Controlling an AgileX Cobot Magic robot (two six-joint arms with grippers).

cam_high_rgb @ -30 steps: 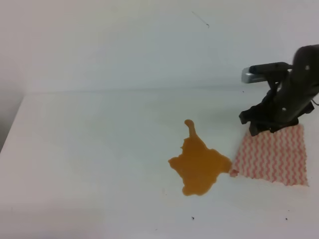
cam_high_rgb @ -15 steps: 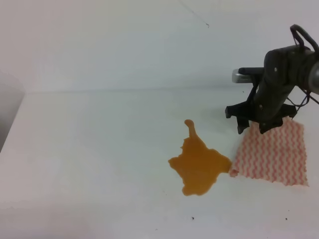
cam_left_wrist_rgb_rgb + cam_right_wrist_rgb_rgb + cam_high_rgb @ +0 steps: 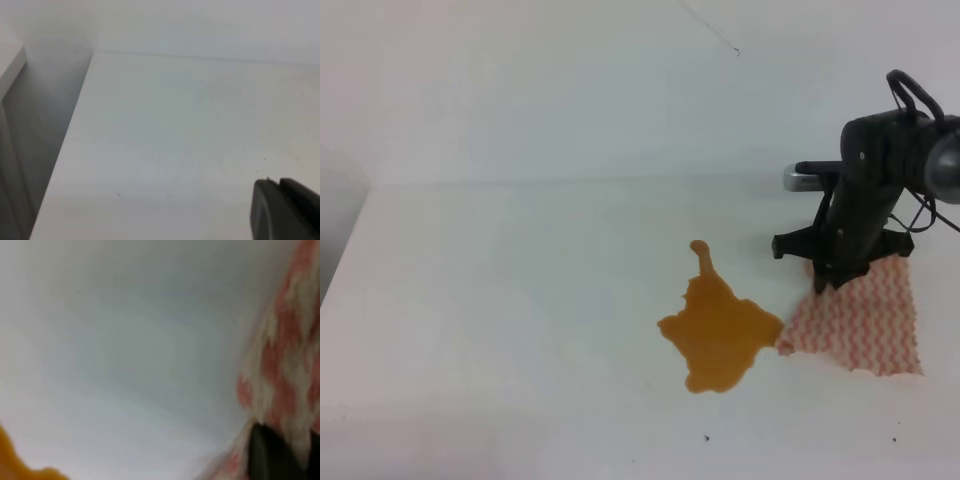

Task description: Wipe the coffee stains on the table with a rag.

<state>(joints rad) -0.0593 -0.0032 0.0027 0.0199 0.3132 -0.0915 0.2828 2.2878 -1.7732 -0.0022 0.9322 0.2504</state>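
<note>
Rag [image 3: 860,325] far corner bunched under right hand [image 3: 834,282], grip unclear, left hand [image 3: 285,210] cropped.

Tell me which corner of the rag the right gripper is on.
The far-left corner of the rag: the right gripper is down on it, nearest the back wall and on the coffee stains' side. The other corners lie flat, untouched.

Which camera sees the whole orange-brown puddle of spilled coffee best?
The exterior high view: the whole orange-brown coffee puddle shows there, thin neck included, on the white table. The right wrist view catches only a blurry orange edge in its bottom left corner. The left wrist view shows none of it.
</note>
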